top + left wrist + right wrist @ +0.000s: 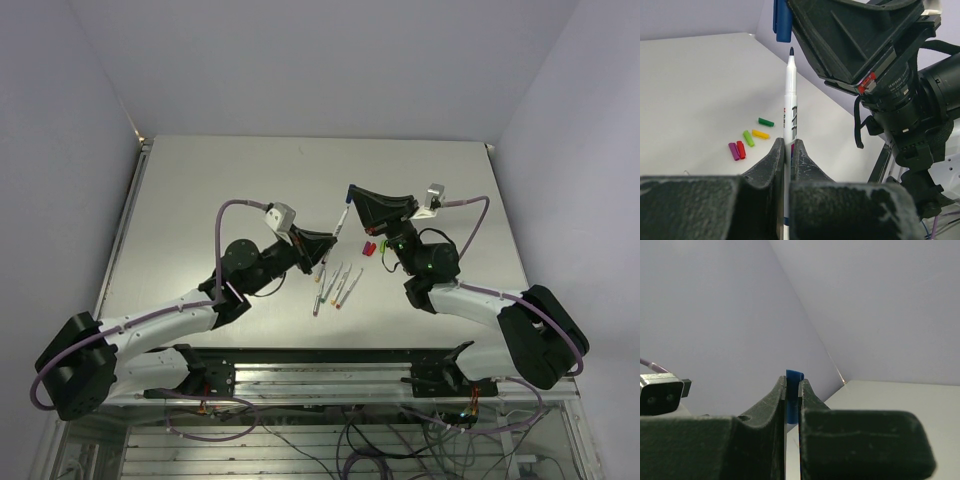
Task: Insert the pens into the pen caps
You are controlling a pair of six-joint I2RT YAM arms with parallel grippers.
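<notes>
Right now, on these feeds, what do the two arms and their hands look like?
Both arms match: the left arm and right arm have white links between bulky black joints. A purple cable loops to a small grey-white camera box on each wrist. The left hand and right hand are matt black wedges with two rough-textured fingers.
</notes>
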